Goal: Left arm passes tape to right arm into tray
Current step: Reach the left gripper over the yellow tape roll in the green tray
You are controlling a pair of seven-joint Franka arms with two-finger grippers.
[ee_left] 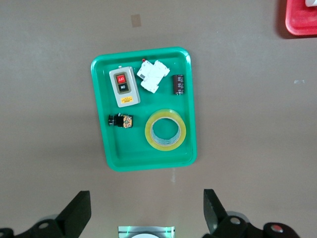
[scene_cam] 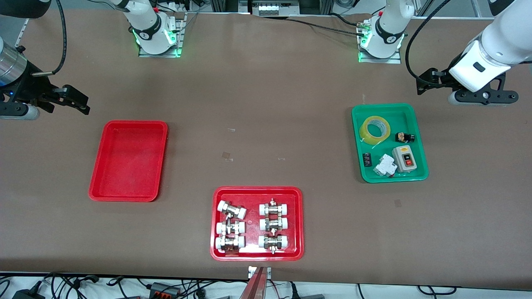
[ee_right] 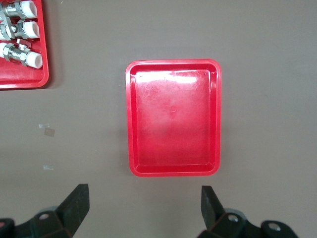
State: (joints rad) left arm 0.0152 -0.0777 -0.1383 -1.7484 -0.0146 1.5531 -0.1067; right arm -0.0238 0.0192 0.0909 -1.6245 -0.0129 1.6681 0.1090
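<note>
The yellow tape roll (scene_cam: 363, 132) lies flat in the green tray (scene_cam: 390, 179) toward the left arm's end of the table. It also shows in the left wrist view (ee_left: 166, 147). My left gripper (scene_cam: 426, 82) hangs open and empty over bare table beside the green tray; its jaws stand wide apart in the left wrist view (ee_left: 146, 210). The plain red tray (scene_cam: 129, 160) sits empty toward the right arm's end and shows in the middle of the right wrist view (ee_right: 173, 119). My right gripper (scene_cam: 77, 101) hangs open and empty over bare table beside that tray, and shows in its own wrist view (ee_right: 143, 208).
The green tray also holds a grey switch box (scene_cam: 404, 158), a white breaker (scene_cam: 384, 165) and two small dark parts. A second red tray (scene_cam: 257, 189) with several white-capped metal fittings (scene_cam: 272, 225) lies nearest the front camera. Small tape scraps (scene_cam: 227, 156) lie mid-table.
</note>
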